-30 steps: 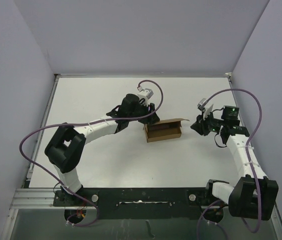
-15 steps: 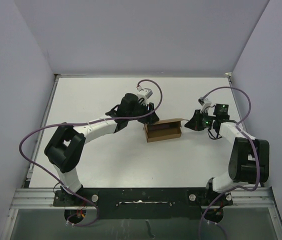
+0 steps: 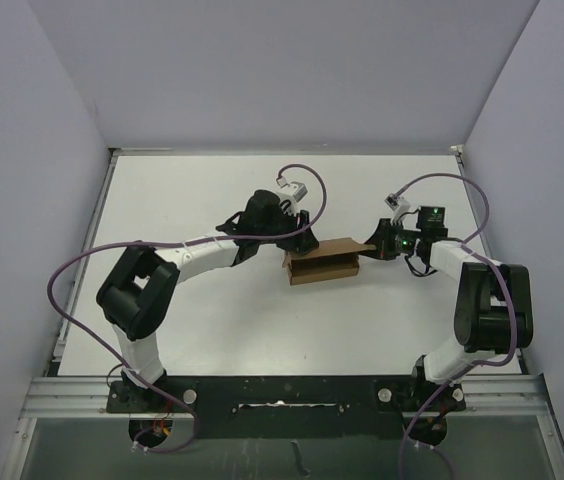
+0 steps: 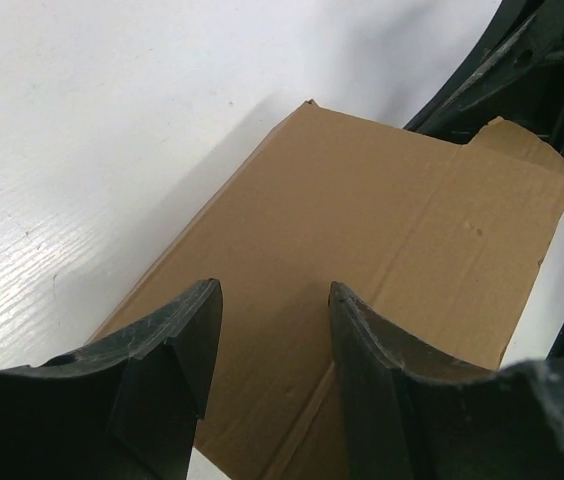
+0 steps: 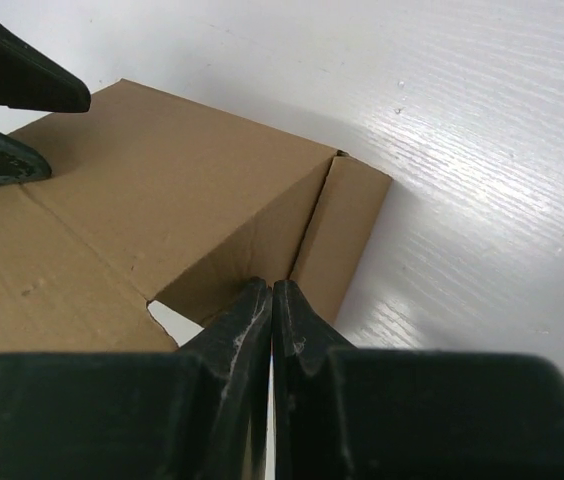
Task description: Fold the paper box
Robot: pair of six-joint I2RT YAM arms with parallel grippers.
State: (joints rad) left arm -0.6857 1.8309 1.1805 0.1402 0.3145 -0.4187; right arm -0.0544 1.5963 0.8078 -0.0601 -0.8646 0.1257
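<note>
The paper box lies near the middle of the white counter, between the two arms. It is plain brown cardboard. From above, its long top panel is still partly raised over the body and its front wall faces the near edge. The right wrist view shows a narrow end flap standing beside the box's right end, with a small opening at the corner under the top panel.

The left claw sits at the box's left end, over the top panel. Its fingers are moderately apart, and only flat cardboard shows in the gap, with nothing clamped between them. The right claw is at the box's right end, with its fingers pressed fully together and their tips right at that corner opening. Whether they touch the cardboard cannot be told.

There is one box, and there are two arms with one claw each. Two purple cables loop from the wrists back along the arms. A metal rail runs along the near edge and carries both bases. Pale lilac-grey walls close the counter on the left, far and right sides.
</note>
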